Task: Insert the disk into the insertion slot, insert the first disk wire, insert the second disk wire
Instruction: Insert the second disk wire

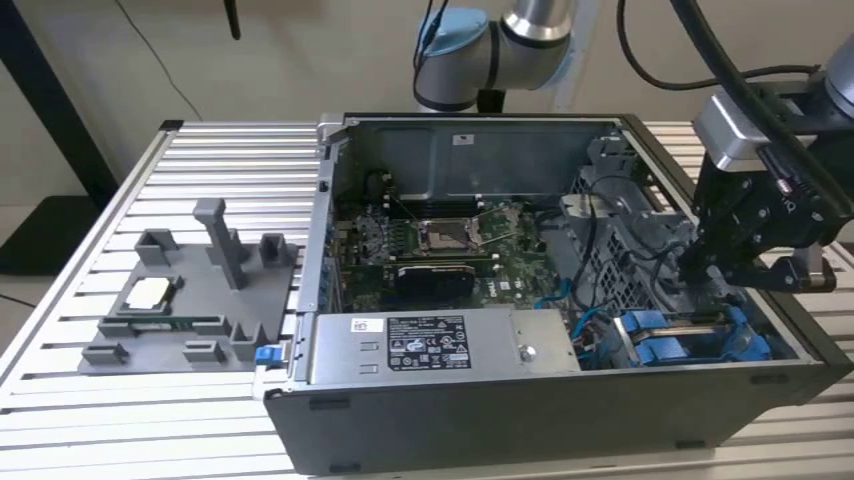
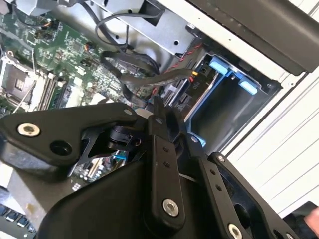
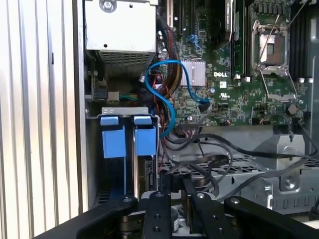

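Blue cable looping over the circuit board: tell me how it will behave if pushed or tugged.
The blue cable probably bends easily: it arcs in a loose loop. It looks thin, so likely light. One end seems plugged into the circuit board and it passes other wires, so a tug may snag or strain the plug.

The arm (image 1: 514, 45) arches over the case (image 1: 534, 440). Its wrist (image 1: 781, 205) hangs above the case's end at the exterior view's right, with the claw (image 1: 705, 262) dipped inside, pointing down.
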You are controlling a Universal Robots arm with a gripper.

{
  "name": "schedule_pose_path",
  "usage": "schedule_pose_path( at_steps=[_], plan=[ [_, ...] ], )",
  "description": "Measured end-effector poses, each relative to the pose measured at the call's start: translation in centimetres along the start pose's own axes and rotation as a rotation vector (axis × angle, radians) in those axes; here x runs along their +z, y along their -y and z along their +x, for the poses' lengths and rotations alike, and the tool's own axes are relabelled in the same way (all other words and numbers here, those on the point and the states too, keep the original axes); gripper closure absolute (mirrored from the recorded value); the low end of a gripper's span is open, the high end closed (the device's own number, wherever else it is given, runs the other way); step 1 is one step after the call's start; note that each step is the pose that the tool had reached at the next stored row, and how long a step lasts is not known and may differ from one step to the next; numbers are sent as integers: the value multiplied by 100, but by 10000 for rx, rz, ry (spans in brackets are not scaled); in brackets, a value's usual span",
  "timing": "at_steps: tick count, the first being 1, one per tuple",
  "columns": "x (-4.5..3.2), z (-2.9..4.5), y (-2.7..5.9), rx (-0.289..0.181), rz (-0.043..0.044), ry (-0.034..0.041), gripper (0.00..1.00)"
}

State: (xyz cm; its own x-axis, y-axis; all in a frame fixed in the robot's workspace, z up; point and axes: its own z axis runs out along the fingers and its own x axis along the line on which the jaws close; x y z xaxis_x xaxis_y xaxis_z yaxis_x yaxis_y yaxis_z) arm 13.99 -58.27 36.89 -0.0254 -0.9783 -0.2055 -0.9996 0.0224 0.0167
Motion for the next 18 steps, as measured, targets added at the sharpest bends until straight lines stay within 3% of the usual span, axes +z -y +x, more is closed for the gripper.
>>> schedule_pose_path(
  at_steps=[2, 5, 7, 11, 14, 18],
  plan=[
    [-3, 16, 0, -3, 5, 25, 76],
    [-13, 63, 3, -1, 4, 25, 84],
    [-16, 85, 16, 13, -54, 17, 84],
    [-19, 101, 73, 112, -528, -95, 84],
    [-14, 101, 136, 186, -889, -137, 84],
    [18, 105, 275, 218, -1074, -148, 84]
  ],
)
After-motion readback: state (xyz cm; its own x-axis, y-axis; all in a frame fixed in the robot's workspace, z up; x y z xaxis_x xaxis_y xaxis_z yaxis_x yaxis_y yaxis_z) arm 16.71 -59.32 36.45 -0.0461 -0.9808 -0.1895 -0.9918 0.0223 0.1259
